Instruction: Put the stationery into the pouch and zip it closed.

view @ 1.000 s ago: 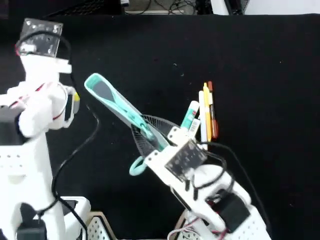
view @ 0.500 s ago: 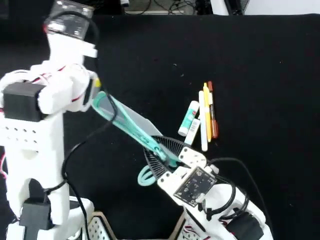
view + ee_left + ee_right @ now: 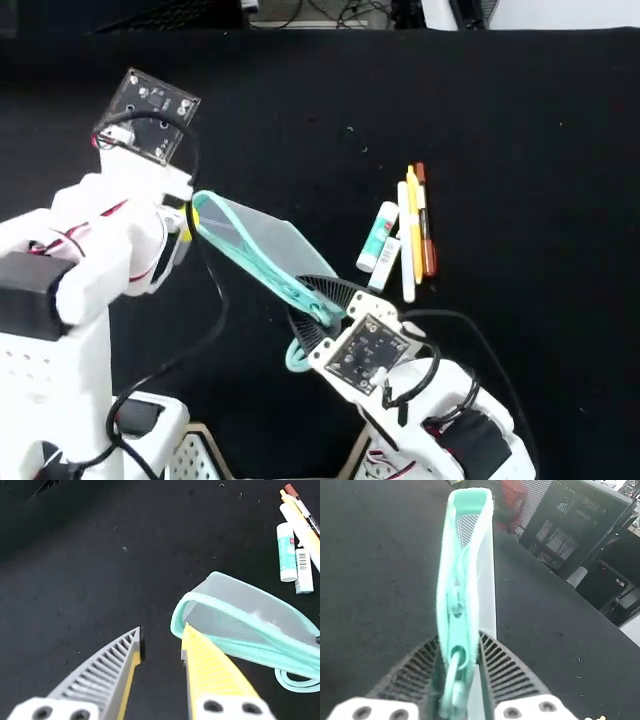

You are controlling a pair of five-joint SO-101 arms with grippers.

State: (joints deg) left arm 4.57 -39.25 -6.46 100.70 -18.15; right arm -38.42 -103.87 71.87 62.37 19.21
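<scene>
Right tool [image 3: 460, 647] pinches the pouch [image 3: 258, 245] by one end; left tool [image 3: 161, 630], spread, hovers at its other end. Pens [image 3: 415, 215] lie on the counter [image 3: 520, 120] nearby. I judge opening is in hand: left must grip.

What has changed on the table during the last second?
The right gripper, shut on the pouch, drew it back, downward in the high view. The left gripper swung in and is now open beside the pouch's far end. The pens stayed in place.
</scene>
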